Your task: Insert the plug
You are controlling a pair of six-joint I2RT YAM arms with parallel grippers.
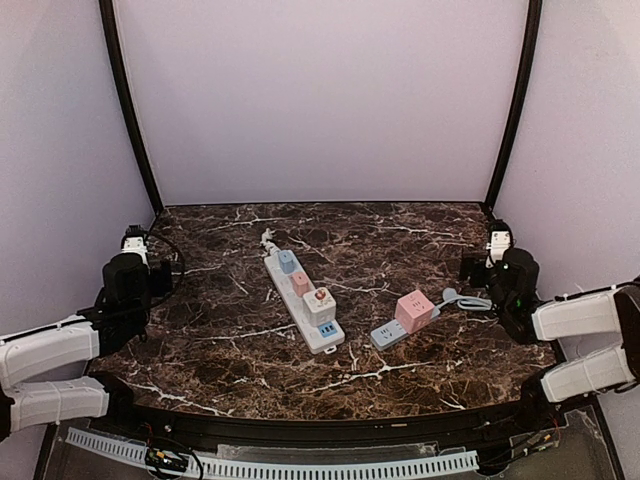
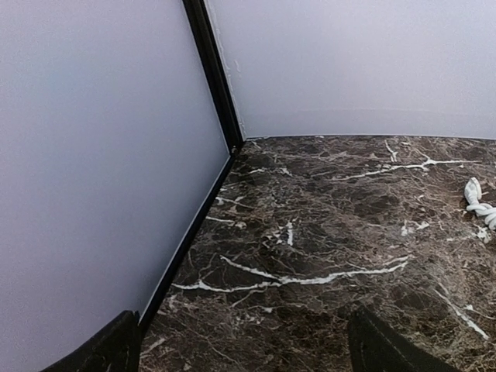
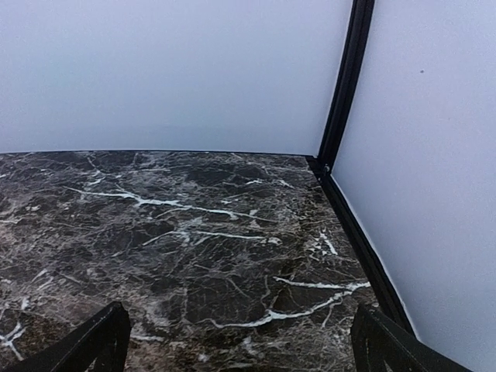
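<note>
Plug point(image 1: 414, 310) (a pink cube, likely light, rigid, slick plastic) lay just right of the power strip point(image 1: 303, 300); best pinched across flat sides; both arms' jaws stood wide, empty

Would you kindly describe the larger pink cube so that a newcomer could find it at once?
On the dark marble table, look right of the long white power strip lying diagonally at centre. The larger pink cube sits on a short pale-blue socket block with a grey cable. Unlike the smaller pink cube, it is off the white strip.
</note>
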